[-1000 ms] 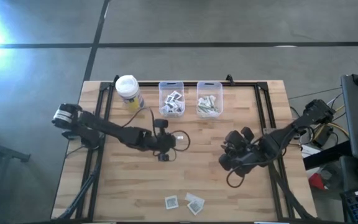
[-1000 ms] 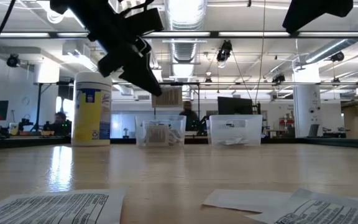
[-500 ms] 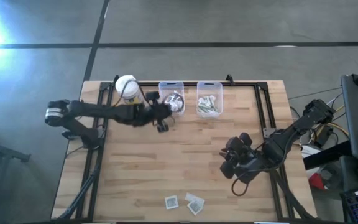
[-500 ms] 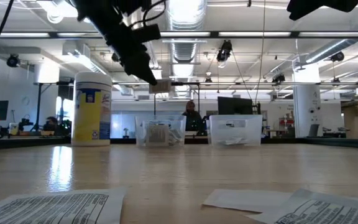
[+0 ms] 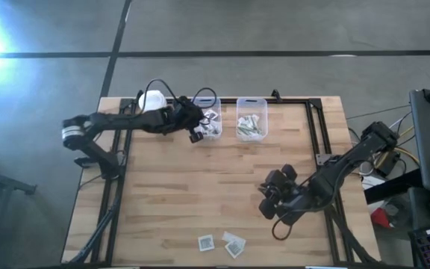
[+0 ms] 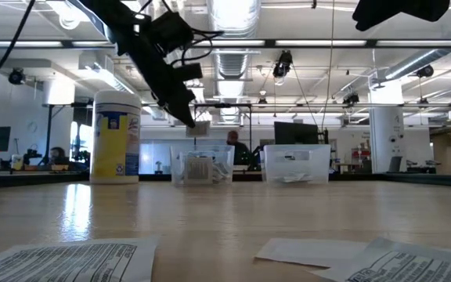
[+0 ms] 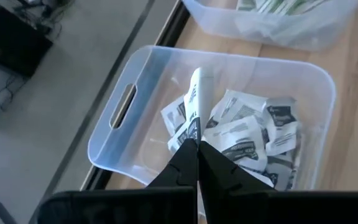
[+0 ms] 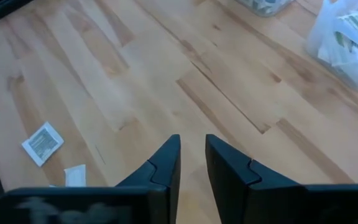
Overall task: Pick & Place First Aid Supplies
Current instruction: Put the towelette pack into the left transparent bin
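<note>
Left gripper [image 7: 197,144], clamped on a square packet [image 7: 194,106], has advanced to above the left bin [image 7: 135,74] at 12 o'clock. Right gripper [image 8: 192,149], slightly parted, has shifted toward loose packets [image 5: 222,242] at 6 o'clock.

Your left gripper [image 5: 198,127] sits over the clear rectangular plastic bin [image 5: 207,104] of square white packets [image 5: 211,123]; the bin of narrow strips [image 5: 251,128] stands just beside it. Below your right gripper [image 5: 268,205], loose flat packets [image 5: 222,242] lie on the wooden table [image 5: 163,202].
</note>
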Robot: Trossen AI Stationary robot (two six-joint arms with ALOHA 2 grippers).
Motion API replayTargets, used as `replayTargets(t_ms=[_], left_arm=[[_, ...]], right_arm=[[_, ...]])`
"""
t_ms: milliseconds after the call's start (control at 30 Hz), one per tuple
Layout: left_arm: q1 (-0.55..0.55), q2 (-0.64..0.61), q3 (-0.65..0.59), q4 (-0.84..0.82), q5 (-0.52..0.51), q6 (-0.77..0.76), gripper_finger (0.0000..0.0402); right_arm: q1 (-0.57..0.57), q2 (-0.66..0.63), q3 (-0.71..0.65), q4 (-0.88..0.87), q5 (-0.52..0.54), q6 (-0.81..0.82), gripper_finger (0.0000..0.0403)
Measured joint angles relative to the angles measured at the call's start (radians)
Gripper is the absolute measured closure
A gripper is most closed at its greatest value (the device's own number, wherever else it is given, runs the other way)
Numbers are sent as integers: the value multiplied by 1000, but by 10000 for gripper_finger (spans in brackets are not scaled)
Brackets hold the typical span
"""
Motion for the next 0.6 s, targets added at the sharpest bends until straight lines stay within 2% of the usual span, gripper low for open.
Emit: replayTargets(t_ms=[367,600], left_arm=[[4,45,0,1,130,-2,390],[5,35,0,-1,129,-2,333]], right_arm=[[0,53,0,152,-13,-50,335],[0,79,0,340,-86,-176,333]])
